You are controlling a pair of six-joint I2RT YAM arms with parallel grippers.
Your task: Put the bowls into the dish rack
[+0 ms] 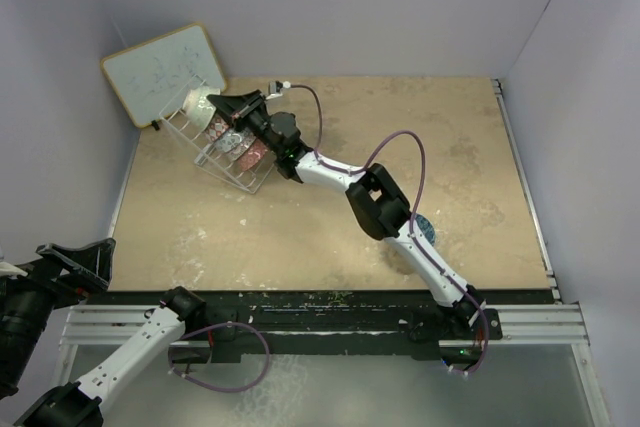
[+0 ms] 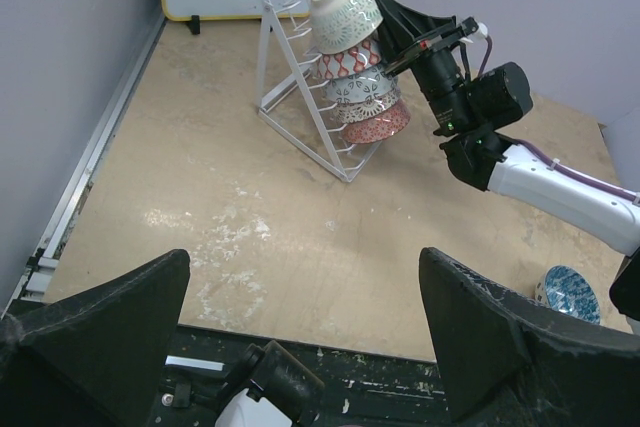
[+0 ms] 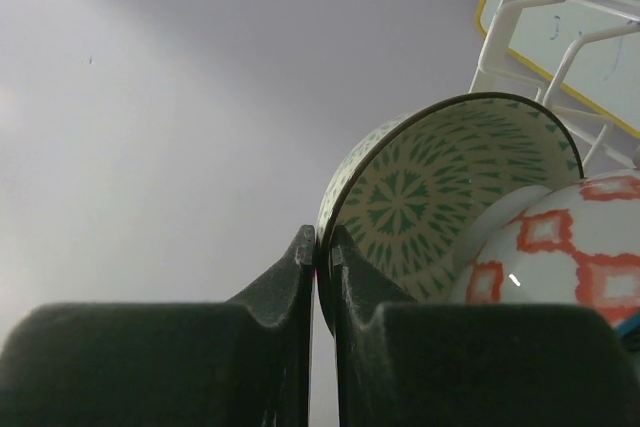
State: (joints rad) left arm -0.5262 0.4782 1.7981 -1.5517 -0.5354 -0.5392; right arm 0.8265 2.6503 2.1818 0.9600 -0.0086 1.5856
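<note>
The white wire dish rack (image 1: pixel 215 157) stands at the back left, tilted; it also shows in the left wrist view (image 2: pixel 264 57) and the right wrist view (image 3: pixel 495 32). Several bowls lean stacked in it. A cream bowl with a green pattern (image 2: pixel 345 12) is on top, above an orange-patterned one (image 3: pixel 580 257) and a red one (image 2: pixel 378 125) at the bottom. My right gripper (image 3: pixel 322 247) is shut on the cream bowl's rim (image 3: pixel 440 187), at the rack's top (image 1: pixel 222 107). A blue bowl (image 2: pixel 570 292) lies on the table by the right arm (image 1: pixel 425 229). My left gripper (image 2: pixel 305 257) is open and empty above the near table edge.
A wood-framed whiteboard (image 1: pixel 165 69) leans against the back left wall behind the rack. The right arm (image 1: pixel 380 202) stretches diagonally across the table's middle. A black rail (image 1: pixel 330 302) runs along the near edge. Walls close in the left, back and right sides.
</note>
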